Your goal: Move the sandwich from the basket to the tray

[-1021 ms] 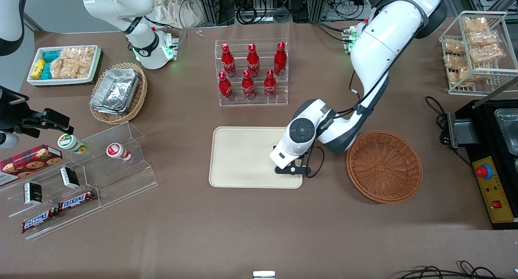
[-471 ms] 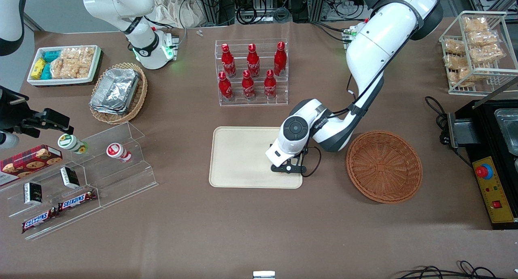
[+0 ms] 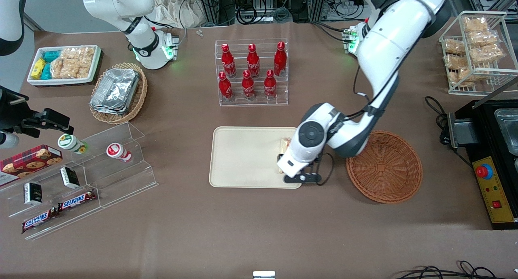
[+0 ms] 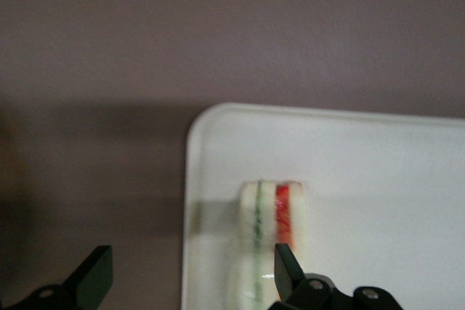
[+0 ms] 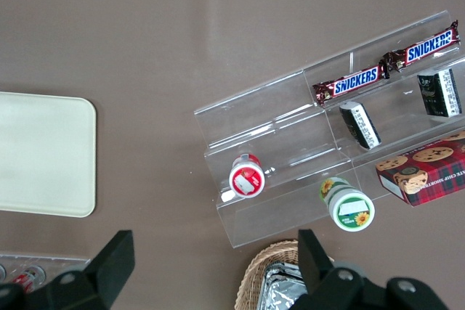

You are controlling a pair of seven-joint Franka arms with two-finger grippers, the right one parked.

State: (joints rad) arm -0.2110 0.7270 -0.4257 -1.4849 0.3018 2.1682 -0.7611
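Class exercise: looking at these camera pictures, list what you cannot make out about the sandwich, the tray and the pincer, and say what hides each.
- Sandwich: front view, mostly hidden under the arm; wrist view, cut off by the picture's edge.
- Pincer, open above the sandwich: front view, hidden by the arm's wrist.
- Tray: front view, the basket-side edge is covered by the arm.

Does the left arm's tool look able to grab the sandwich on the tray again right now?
Probably yes. The tool hangs open just above the sandwich, which rests on the tray near its corner, and nothing lies between them.
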